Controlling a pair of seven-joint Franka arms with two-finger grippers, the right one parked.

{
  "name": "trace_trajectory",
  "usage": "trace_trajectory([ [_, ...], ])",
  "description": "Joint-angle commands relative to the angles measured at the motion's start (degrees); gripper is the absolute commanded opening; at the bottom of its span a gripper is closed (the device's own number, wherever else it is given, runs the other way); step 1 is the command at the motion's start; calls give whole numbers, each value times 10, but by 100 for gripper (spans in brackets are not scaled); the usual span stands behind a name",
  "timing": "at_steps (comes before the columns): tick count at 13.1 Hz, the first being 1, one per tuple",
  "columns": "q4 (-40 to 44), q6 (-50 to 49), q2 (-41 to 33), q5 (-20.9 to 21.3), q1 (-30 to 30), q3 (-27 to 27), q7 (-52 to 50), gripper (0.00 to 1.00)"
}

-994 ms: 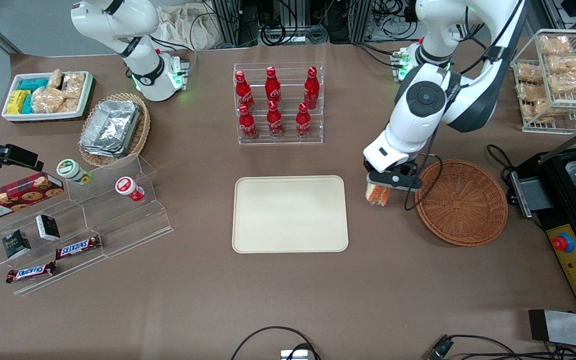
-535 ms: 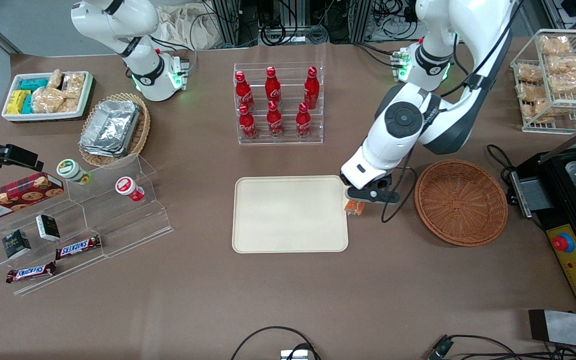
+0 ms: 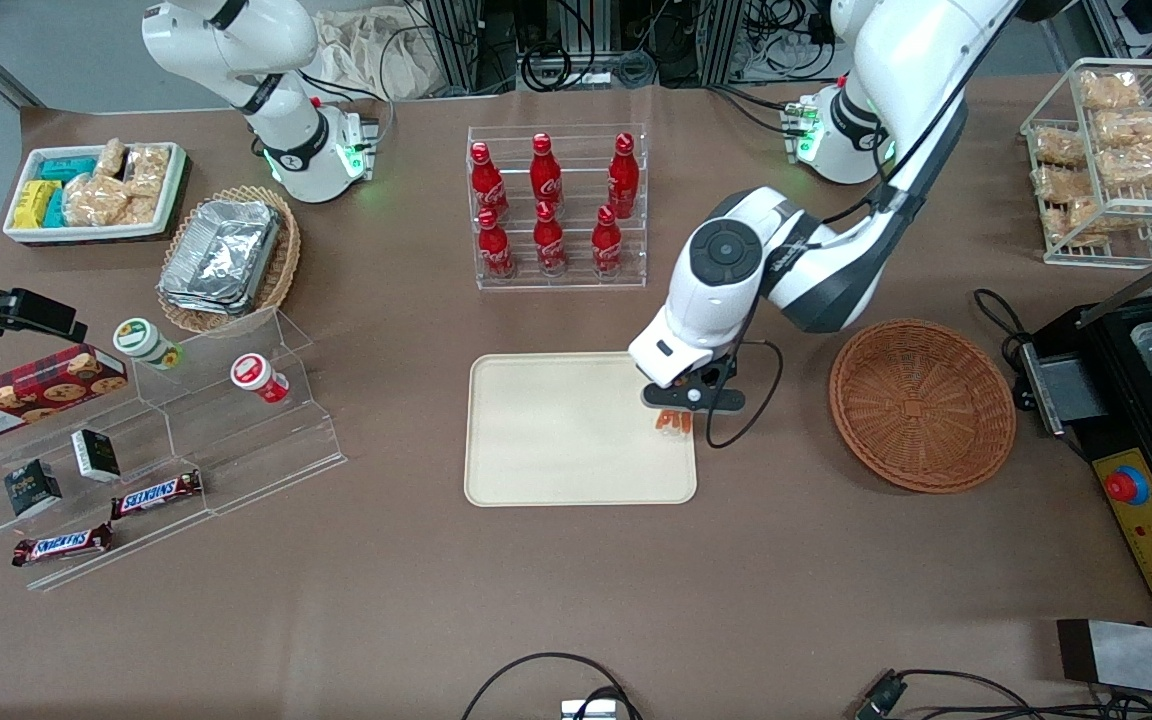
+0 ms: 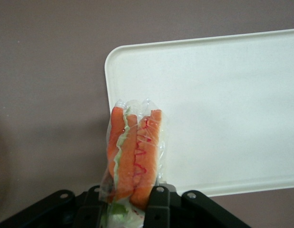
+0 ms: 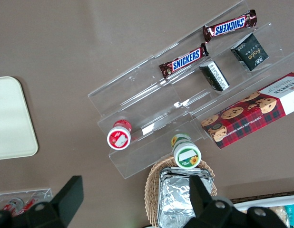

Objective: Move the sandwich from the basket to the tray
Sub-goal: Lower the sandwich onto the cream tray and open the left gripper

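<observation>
Orange, red and green filling layers are seen along the cut side of the sandwich (image 4: 135, 154), which is wrapped in thin clear film. It is held in the pincer (image 3: 674, 412) of the working arm, whose two black fingers (image 4: 156, 209) are closed on the wedge's lower end, one against each bread face, so the cut side is turned toward the wrist camera.

In the front view the sandwich (image 3: 671, 424) is carried above the edge of the cream tray (image 3: 556, 430) that lies toward the working arm's end of the desk (image 3: 576, 600). It appears to be raised off the tray, not resting on it, though the gap cannot be judged exactly. The round reddish-brown wicker basket (image 3: 921, 405) is well apart from it, toward the working arm's end, and nothing is seen in it.

The sandwich is judged to be light and soft, easily crushed if squeezed hard, and the film looks slippery. A gentle grip across the flat bread faces, as is held now, is thought the safest, since pressure on the cut side could push the filling out. The carrying step is judged nearly done; lowering onto the bare tray and letting go are not yet done.
</observation>
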Motion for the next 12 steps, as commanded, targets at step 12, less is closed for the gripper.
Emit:
trace_trajectory([
  [12,92,-16,133,109,-50,1,-89,29],
])
